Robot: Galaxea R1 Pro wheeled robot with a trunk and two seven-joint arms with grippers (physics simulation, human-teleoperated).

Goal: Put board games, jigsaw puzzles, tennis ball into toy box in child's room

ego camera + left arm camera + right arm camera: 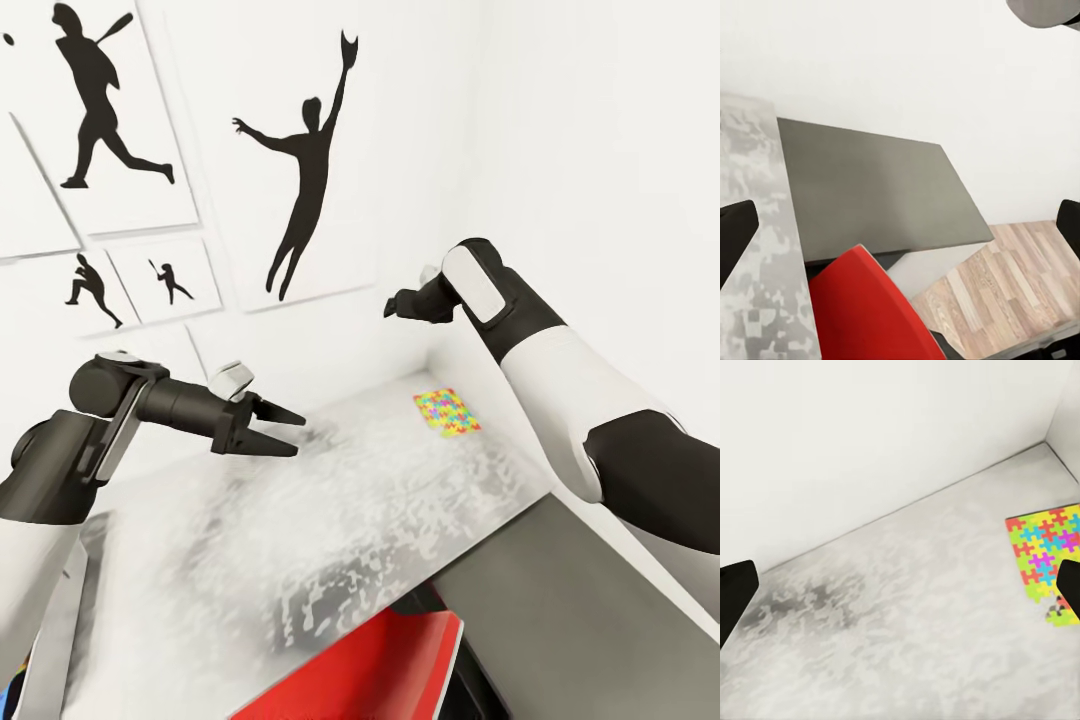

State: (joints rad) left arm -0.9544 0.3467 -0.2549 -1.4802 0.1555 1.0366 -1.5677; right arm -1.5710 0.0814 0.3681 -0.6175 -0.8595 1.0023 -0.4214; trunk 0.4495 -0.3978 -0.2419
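Hands both spread, holding nothing: right hand (392, 303) raised near the wall corner, left hand (285, 428) over the tabletop (300, 540). Jigsaw puzzle (447, 411) lies flat near the tabletop's far right corner. Likely thin, light, stiff; probably needs an edge pinch, maybe slid to the rim first.
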